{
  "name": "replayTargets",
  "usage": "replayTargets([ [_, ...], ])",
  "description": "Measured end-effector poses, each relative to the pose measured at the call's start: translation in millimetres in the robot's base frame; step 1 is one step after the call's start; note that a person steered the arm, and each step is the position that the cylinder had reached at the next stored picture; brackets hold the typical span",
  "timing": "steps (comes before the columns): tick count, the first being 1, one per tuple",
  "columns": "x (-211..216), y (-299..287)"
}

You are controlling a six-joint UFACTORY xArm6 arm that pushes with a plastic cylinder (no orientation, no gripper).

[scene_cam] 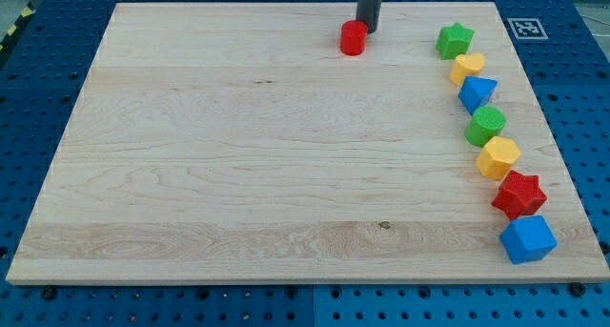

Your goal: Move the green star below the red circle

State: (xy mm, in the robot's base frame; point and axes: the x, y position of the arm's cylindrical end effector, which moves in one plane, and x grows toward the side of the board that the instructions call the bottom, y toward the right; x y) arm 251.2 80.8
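Observation:
The green star (455, 40) lies near the view's top right on the wooden board (238, 165). The red circle (354, 38), a short cylinder, stands at the view's top centre, well to the left of the star. My tip (369, 30) comes down from the view's top edge and sits right against the red circle's upper right side, about ninety pixels left of the green star.
A curved line of blocks runs down the view's right side below the star: yellow heart (467, 68), blue triangle (477, 93), green circle (486, 126), yellow hexagon (498, 158), red star (518, 194), blue cube (527, 238). A marker tag (524, 28) is off the board's top right corner.

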Motion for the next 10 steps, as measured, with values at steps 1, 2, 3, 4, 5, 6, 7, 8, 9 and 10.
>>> replayTargets([
  [1,-11,19],
  [2,-11,67],
  [3,-14,123],
  [4,-8,167],
  [5,13,176],
  [6,43,147],
  [7,54,100],
  [8,54,64],
  [9,54,39],
  [10,52,18],
])
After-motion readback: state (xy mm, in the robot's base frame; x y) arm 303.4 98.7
